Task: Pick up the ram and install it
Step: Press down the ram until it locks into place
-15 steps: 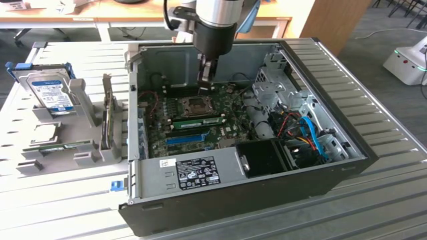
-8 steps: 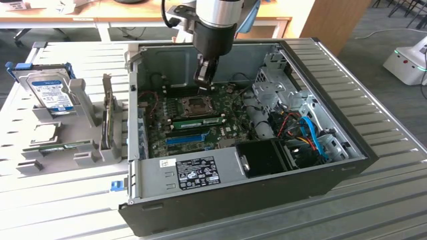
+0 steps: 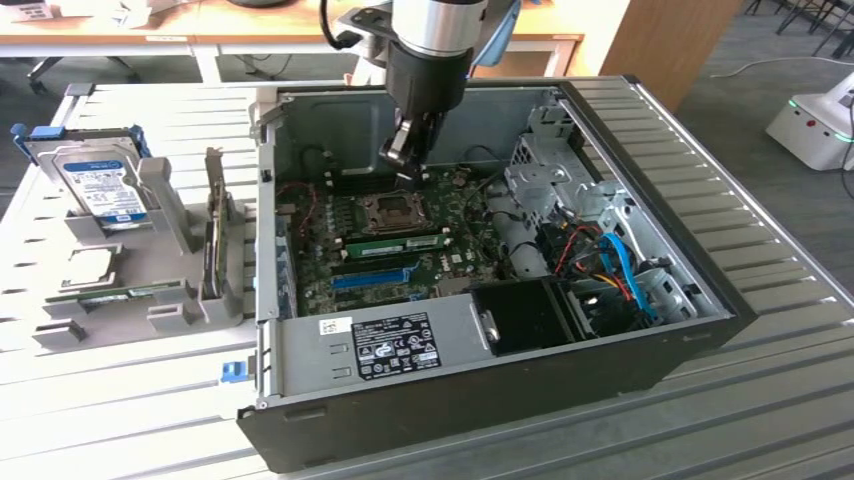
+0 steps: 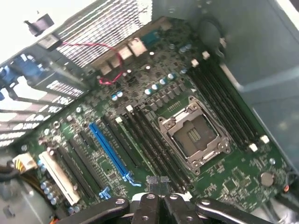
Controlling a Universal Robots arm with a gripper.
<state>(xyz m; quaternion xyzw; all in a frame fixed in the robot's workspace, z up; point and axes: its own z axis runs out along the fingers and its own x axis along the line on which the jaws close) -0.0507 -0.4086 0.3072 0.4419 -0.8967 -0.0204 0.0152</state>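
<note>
**Shut gripper above the board, ram seated in a slot**

At the near edge of the table (image 3: 747,420) stands the open computer case (image 3: 441,395), its labelled power supply (image 3: 387,345) along the near wall and a black fan shroud (image 3: 527,315) beside it. Past these lies the motherboard (image 3: 400,235). On it a bright blue expansion slot (image 3: 371,277) runs near the power supply; just behind it the ram (image 3: 400,243), a slim green stick, sits in a slot. Next comes the open processor socket (image 3: 396,210). The gripper (image 3: 398,158) hangs over the far side of the board, near the black memory slots (image 4: 224,105), its fingers drawn together on nothing. Toward the table's edge on the exterior view's left, a grey rack (image 3: 140,270) holds a hard drive (image 3: 107,185) upright.
</note>
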